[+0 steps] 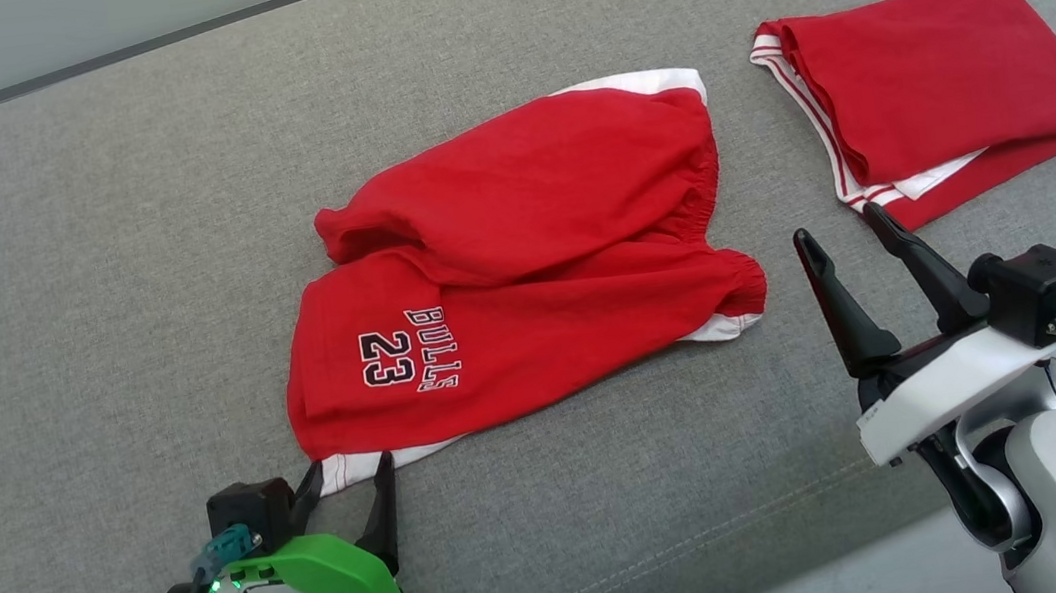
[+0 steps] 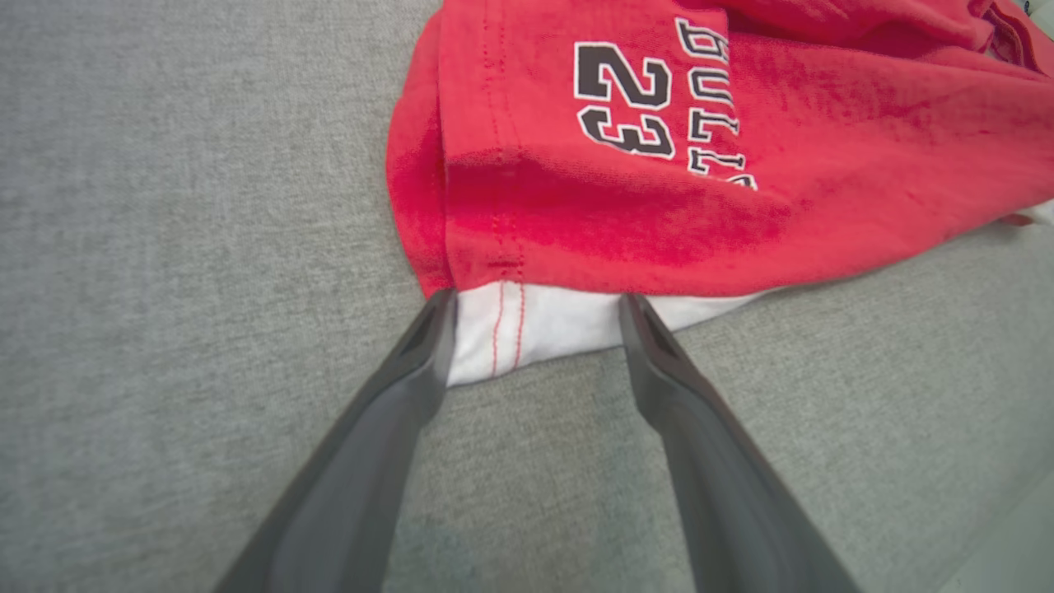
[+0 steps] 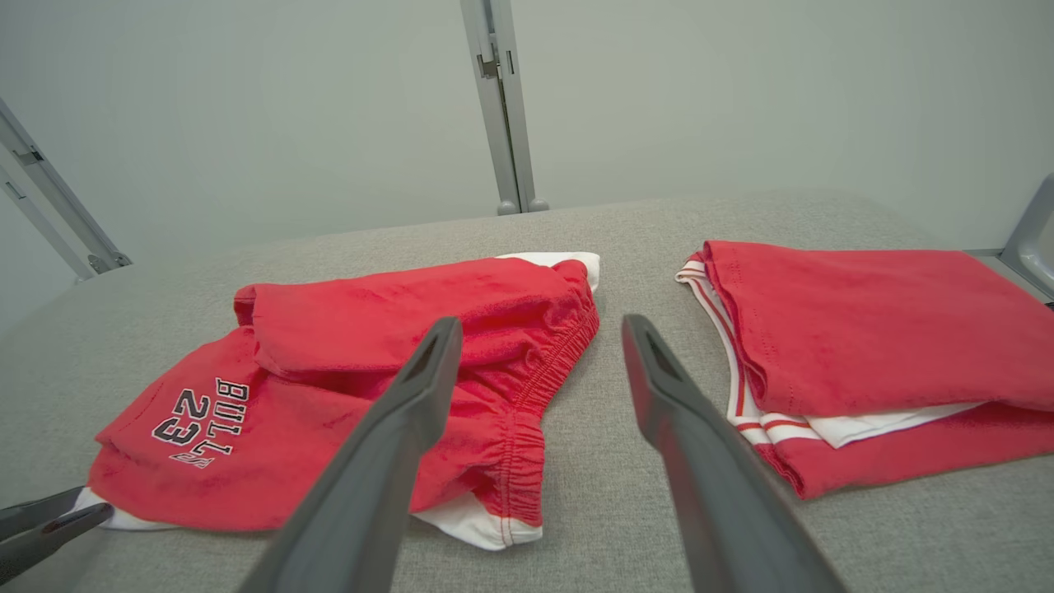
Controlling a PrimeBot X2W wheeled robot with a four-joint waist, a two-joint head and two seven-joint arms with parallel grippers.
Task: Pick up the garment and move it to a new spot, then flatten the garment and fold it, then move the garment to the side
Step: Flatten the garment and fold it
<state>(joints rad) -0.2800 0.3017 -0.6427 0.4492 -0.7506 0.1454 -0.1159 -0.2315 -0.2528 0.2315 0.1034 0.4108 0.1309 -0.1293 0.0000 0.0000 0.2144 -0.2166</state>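
The red Bulls shorts [image 1: 523, 257] lie rumpled in the middle of the grey cushion [image 1: 84, 291], one leg flopped over the other and the "23" print facing up. A folded red garment [image 1: 945, 84] sits well apart to their right. Our left gripper [image 2: 537, 301] is down at the near-left corner of the shorts. Its jaws are spread wide and hold nothing, and its two fingers straddle the white hem band [image 2: 527, 338] where it pokes out from under the red cloth. Our right gripper [image 1: 836, 224] hovers above the cushion between the elastic waistband [image 3: 539, 395] and the folded garment, likewise wide open and empty.

We judge the step in hand to be the first grasp for lifting the shorts. To do it well, we should push the left fingers a little further in, so they close over the red layer as well as the white band. A pinch on the trim alone would probably slip or raise only one layer. We should keep the fingertips low against the cushion without digging in. The right gripper should come down on the waistband's near corner, clear of the folded garment, so both ends rise together and the shorts hang open rather than bunch.
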